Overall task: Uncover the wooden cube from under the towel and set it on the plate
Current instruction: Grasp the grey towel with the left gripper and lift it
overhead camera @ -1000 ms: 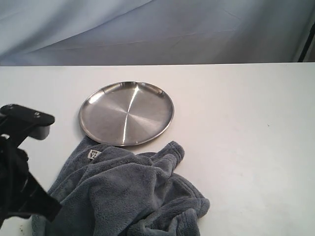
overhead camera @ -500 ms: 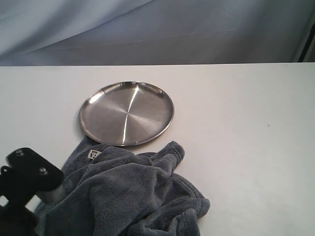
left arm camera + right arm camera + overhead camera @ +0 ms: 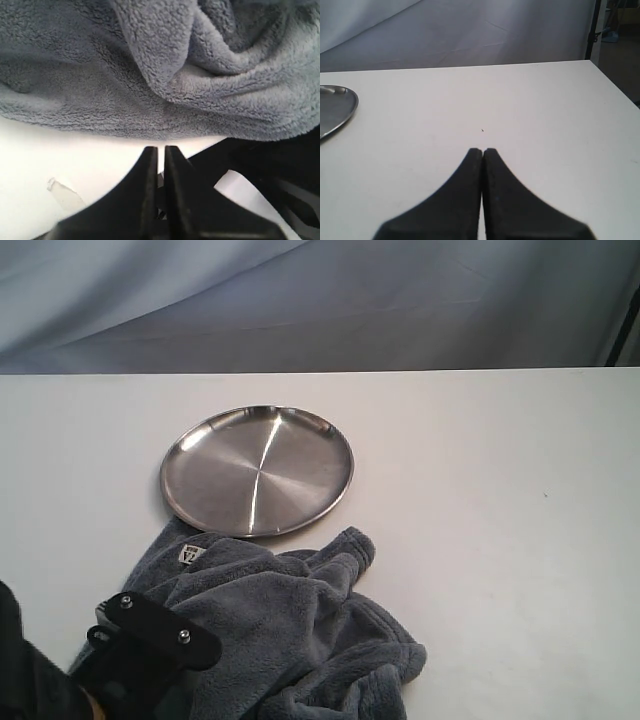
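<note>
Progress is nil in the exterior view: the towel [image 3: 280, 630] lies heaped on the table [image 3: 500, 540] just beside the bare plate [image 3: 257, 470], with the wooden cube unseen, presumably underneath. The left arm [image 3: 150, 640] has dropped from the table's left side onto the towel's near corner.

Left wrist view: the left fingers [image 3: 152, 156] are almost closed, empty, just short of the fleece.

Right wrist view: the right fingers [image 3: 476, 156] are pressed together, holding nothing.
</note>
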{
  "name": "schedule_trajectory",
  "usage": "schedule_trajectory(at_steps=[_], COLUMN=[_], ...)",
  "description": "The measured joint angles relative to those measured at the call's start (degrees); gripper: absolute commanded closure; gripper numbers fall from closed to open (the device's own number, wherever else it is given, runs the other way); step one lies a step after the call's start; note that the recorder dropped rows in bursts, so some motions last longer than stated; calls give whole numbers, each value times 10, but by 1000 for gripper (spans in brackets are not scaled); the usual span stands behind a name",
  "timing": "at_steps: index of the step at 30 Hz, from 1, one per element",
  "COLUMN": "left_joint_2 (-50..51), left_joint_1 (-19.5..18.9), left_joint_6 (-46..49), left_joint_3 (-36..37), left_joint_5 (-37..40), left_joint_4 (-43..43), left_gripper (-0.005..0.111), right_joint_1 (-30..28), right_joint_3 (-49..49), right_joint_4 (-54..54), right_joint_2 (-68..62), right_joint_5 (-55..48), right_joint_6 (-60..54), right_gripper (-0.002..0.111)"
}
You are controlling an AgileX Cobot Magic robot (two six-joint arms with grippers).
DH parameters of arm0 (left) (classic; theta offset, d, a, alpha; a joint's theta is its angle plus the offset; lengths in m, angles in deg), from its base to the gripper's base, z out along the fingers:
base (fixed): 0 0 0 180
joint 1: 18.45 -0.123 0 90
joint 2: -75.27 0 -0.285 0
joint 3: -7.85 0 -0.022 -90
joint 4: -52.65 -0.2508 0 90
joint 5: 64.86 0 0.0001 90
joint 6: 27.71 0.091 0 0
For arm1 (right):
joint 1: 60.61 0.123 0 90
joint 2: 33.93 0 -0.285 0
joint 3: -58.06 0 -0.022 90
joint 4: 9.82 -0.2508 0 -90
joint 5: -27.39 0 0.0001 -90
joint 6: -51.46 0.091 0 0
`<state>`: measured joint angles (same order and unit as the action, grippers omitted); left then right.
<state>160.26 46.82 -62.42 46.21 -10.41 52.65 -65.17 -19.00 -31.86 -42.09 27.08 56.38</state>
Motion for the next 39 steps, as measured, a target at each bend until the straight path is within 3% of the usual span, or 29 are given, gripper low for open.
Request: schedule_trajectory(at_steps=[8, 16, 18, 21, 26, 39], left_joint_2=[87, 198, 206, 213, 216, 185], left_joint_1=[0, 0, 0, 1, 3, 3], left_joint_6=[-60, -62, -62, -62, -58, -51], left_joint_3=[0, 0, -3, -5, -6, -16], left_joint_5=[-17, -78, -78, -81, -103, -26], left_joint_4=[-3, -15, -15, 0, 4, -59], left_gripper=[39, 35, 43, 75, 107, 107], right_joint_1=[0, 0, 0, 0, 0, 0], right_joint_3=[0, 0, 0, 0, 0, 0], right_joint_4=[0, 0, 0, 0, 0, 0], right_joint_2=[0, 0, 0, 0, 0, 0], right_joint_5=[0, 0, 0, 0, 0, 0], right_joint_6=[0, 0, 0, 0, 0, 0], right_gripper=[105, 105, 105, 105, 105, 105])
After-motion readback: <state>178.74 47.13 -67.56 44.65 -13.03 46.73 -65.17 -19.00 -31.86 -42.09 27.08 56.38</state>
